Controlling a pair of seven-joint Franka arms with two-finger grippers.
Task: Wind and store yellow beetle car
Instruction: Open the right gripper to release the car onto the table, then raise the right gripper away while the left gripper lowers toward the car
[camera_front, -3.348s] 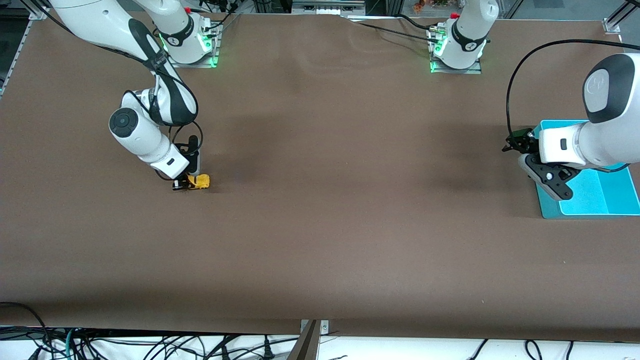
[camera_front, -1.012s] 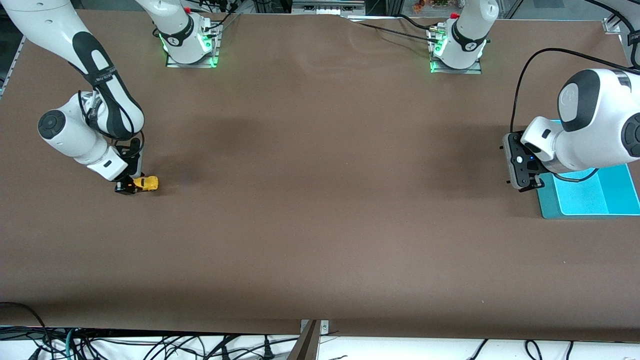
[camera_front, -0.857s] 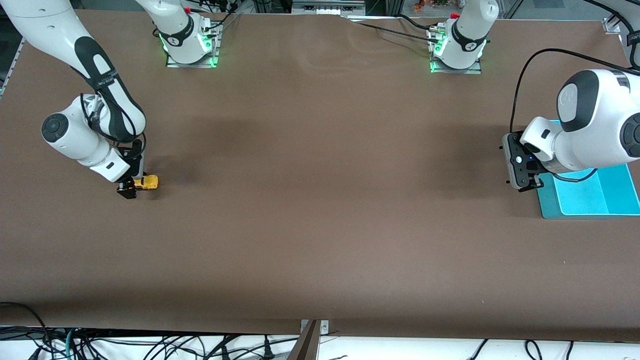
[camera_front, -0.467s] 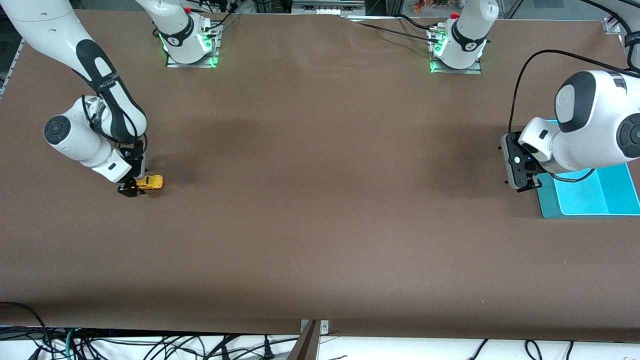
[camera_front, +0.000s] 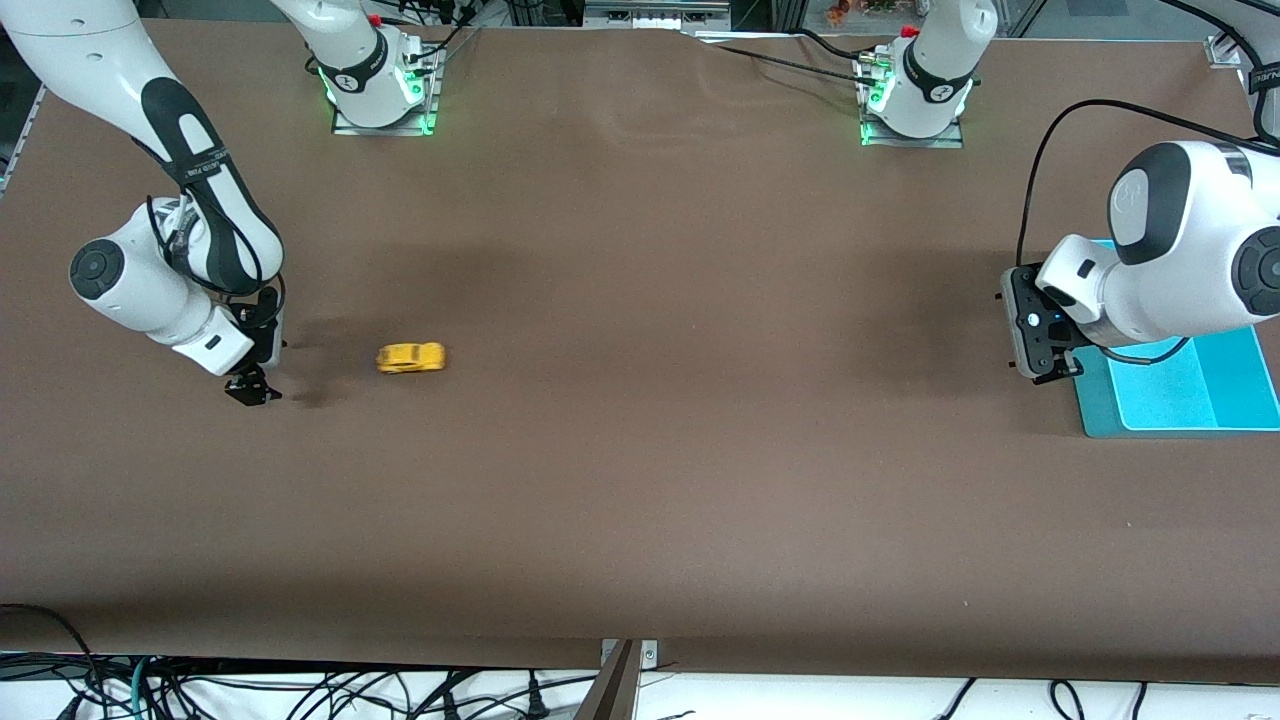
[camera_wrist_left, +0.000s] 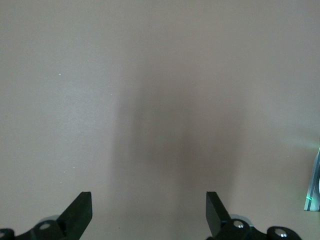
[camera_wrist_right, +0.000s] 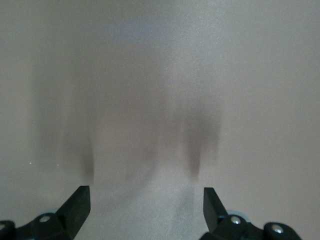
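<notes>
The yellow beetle car (camera_front: 410, 357) stands free on the brown table, apart from both grippers, toward the right arm's end. My right gripper (camera_front: 250, 388) is open and empty, low over the table beside the car, on the side toward the right arm's end. The right wrist view shows its open gripper (camera_wrist_right: 145, 197) over bare table with no car. My left gripper (camera_front: 1012, 335) is open and empty, high beside the teal tray (camera_front: 1180, 400). The left wrist view shows its open gripper (camera_wrist_left: 148, 200) over bare table.
The teal tray lies at the left arm's end of the table. Both arm bases (camera_front: 380, 80) (camera_front: 915, 90) stand at the table edge farthest from the front camera. Cables hang below the edge nearest it.
My right gripper drew the car toward the right arm's end, then opened and let go. The car has moved away along the table toward the left arm's end. The left gripper turned and came down a little.
</notes>
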